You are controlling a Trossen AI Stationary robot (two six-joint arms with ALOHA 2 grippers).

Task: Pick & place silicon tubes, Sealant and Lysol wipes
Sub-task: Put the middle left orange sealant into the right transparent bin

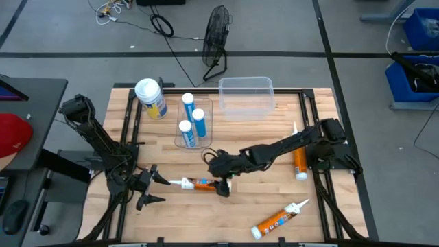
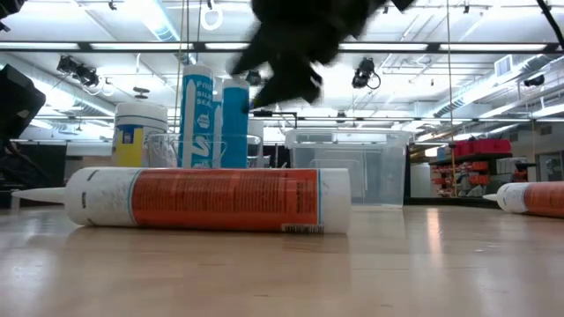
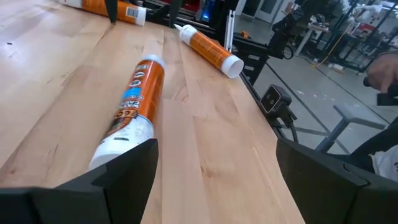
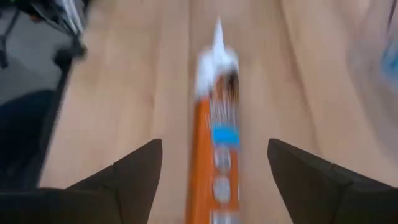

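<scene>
Lying flat on the wooden surface (image 1: 274, 171), close to the low camera, an orange sealant tube (image 1: 197, 184) is seen with its white nozzle pointed toward the left arm. Its long side runs across the surface from left to right. The right gripper (image 1: 223, 186) is held at the flat end of this tube, and its fingers are spread wide, with the tube lined up between them in the right wrist view. Nothing is gripped yet. The left gripper (image 1: 152, 189) is parked just past the nozzle, fingers apart and empty. The right arm is judged to be the better placed. The Lysol wipes (image 1: 151, 97) are standing far back, beside a clear bin (image 1: 206, 118) holding three blue tubes (image 1: 193, 118).
</scene>
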